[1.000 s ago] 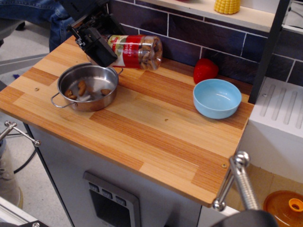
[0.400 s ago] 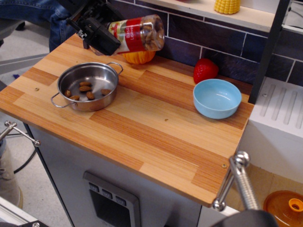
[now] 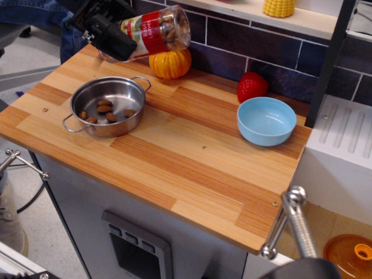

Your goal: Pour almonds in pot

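While the black gripper clamps the clear cylindrical jar of brown oval almonds (tilted), several lie in the shiny steel pot at its six o'clock.

a wooden table top made of light and dark strips sits on a grey cabinet with a dark panel on its front. behind it is a wall of dark tiles with pale lines between them. a pale shelf runs along the top. a black post stands at the right, beside a white ribbed board. the floor at the left is grey.
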You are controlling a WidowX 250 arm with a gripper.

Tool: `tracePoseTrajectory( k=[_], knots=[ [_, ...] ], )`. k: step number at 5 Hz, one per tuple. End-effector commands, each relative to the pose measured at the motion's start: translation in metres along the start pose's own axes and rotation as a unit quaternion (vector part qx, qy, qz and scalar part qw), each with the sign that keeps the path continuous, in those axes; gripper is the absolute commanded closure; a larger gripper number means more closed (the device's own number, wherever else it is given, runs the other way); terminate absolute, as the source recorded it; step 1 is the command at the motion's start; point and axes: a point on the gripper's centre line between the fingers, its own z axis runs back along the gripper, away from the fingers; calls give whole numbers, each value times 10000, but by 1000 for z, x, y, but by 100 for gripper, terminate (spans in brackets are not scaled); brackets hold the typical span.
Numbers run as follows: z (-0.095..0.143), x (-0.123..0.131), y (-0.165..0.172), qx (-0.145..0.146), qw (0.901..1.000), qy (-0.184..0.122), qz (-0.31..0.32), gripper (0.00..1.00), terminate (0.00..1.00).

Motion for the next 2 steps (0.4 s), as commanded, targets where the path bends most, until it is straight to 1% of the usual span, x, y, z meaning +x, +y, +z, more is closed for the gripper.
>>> tracePoseTrajectory(
  k=[1, 2],
  knots=[
    [17, 28, -4, 377, 9981, -287, -403, 100, 0],
    [17, 29, -4, 501, 9971, -309, -486, 100, 100]
  ],
)
